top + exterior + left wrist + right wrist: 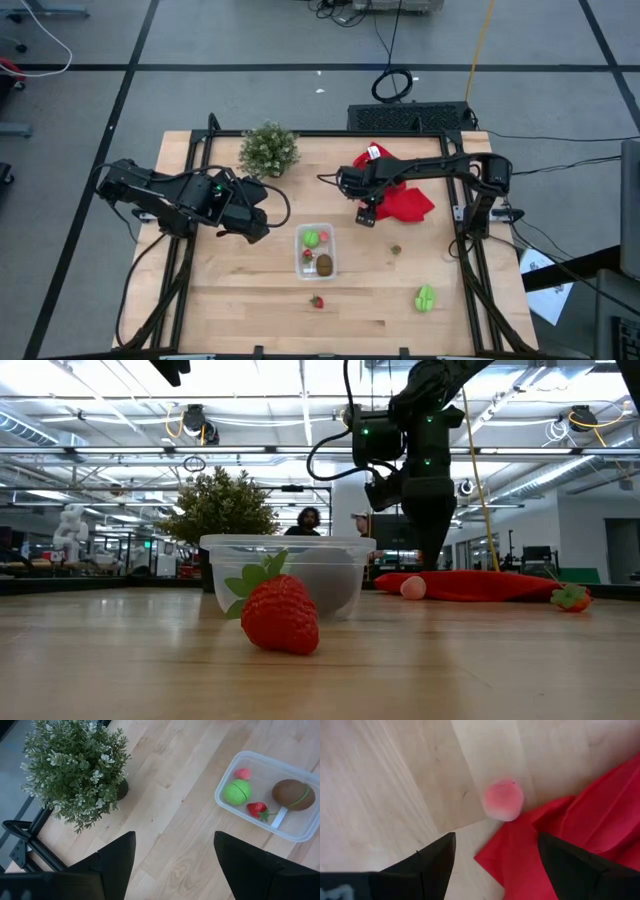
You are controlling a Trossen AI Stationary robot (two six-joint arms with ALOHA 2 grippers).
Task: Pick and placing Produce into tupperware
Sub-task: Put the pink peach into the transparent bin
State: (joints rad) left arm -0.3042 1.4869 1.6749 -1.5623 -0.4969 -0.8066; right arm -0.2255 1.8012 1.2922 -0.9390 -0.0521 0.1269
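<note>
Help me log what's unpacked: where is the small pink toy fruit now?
The small pink round toy fruit lies on the table at the edge of the red cloth, below the open right gripper, right of the clear tub.

Grey floor (230, 95), cables (392, 83), perhaps ceiling lights (190, 420)

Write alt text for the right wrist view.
The open right gripper hangs above a small pink fruit on the wooden table, right at the edge of a red cloth.
</note>
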